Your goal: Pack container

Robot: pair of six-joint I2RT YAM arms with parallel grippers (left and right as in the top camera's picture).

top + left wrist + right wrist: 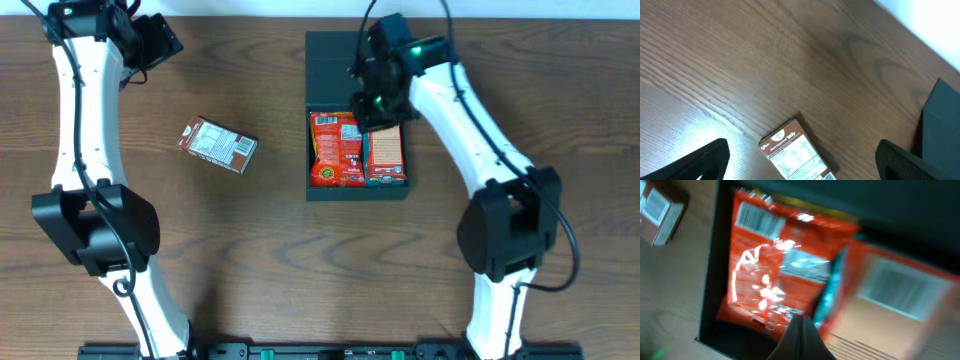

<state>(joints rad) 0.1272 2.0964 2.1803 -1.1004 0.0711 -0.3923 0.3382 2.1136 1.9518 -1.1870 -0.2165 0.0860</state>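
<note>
The container is a dark square box with its flap lid open toward the far edge. Inside lie a red-orange snack bag and an orange carton with a teal edge. My right gripper hovers over the box's far side; in the right wrist view its fingers are pressed together and empty above the bag and carton. A brown snack carton lies on the table to the left. My left gripper is open at the far left, above that carton.
The wooden table carries everything. The box's dark lid shows at the right edge of the left wrist view. The brown carton also shows at the top left of the right wrist view.
</note>
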